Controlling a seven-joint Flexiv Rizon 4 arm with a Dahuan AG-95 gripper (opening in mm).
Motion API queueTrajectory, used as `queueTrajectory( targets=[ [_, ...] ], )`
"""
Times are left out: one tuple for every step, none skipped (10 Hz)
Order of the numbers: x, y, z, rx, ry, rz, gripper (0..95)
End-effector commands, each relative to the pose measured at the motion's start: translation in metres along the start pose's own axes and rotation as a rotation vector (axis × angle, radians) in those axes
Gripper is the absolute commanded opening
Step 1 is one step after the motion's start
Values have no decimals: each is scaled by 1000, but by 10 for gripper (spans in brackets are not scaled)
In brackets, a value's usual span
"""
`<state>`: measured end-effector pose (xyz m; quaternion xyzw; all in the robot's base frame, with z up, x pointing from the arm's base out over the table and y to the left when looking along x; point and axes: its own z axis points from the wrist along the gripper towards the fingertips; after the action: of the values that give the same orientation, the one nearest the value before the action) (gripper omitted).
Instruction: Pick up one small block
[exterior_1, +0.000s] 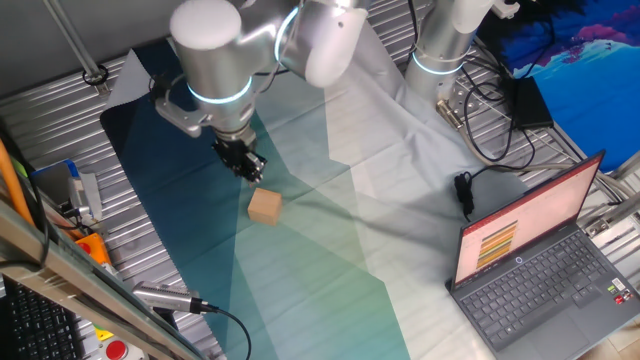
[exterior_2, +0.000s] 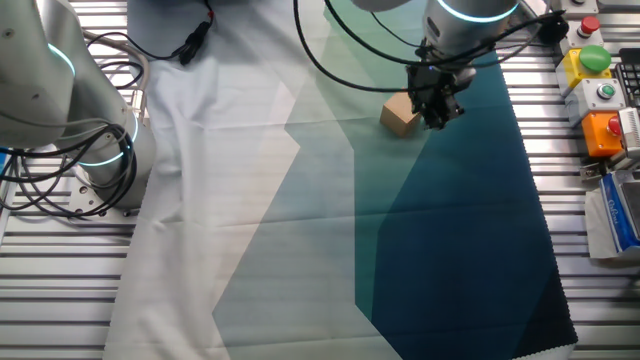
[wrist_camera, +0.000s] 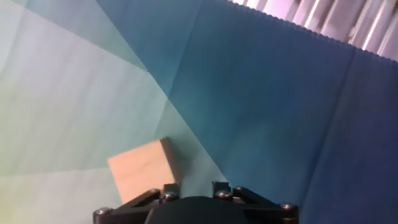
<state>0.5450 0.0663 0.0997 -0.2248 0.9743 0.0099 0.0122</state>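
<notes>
You are in the approach step: the black two-finger pincer (exterior_1: 247, 163) hangs low over the desk (exterior_1: 60, 120), and the small light-tan wooden block (exterior_1: 265, 206) lies free on the blue-green folded cloth (exterior_1: 300, 290), not yet grasped. In the one fixed view the block sits just beside the pincer, at about 5 o'clock from its tips. In the other fixed view the block (exterior_2: 399, 114) is at 9 o'clock from the pincer (exterior_2: 438, 112), very near, but I cannot tell if they touch. In the hand view the block (wrist_camera: 144, 170) shows at the lower edge, at about 10 o'clock from the pincer base, so it is to the side of the fingers and not between them.

The fingers look close together in both fixed views and nothing is held between them, and the hand view shows both fingertips with a small gap between them.

For the next move, I judge you must shift the pincer sideways until it is centred above the block, make the gap wider than the block, and then descend.

The block is a cube, so it has no real long axis. It lies flat, and in the hand view its edges are turned a little against the frame, the top edge rising toward 2 o'clock. Turn the wrist so the fingers meet two opposite flat faces.
</notes>
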Motion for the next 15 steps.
queueTrajectory(
  targets=[
    [-4,3,4,-10,-2,3,760],
    [-8,7,10,-10,-2,11,760],
    [-9,9,13,-14,0,13,760],
    [-10,15,20,-12,8,18,760],
    [-10,15,20,-12,8,18,760],
    [-11,23,25,-11,9,23,950],
    [-11,23,25,-11,9,23,950],
    [-11,32,31,-8,14,37,950],
    [-11,35,34,-7,16,37,760],
    [-10,36,35,-5,15,38,760],
    [-10,43,42,1,18,45,760],
    [-9,46,46,7,21,43,760],
    [-8,47,49,7,20,43,760],
    [-7,48,51,8,20,42,760],
    [-6,49,53,9,21,39,760]
  ],
)
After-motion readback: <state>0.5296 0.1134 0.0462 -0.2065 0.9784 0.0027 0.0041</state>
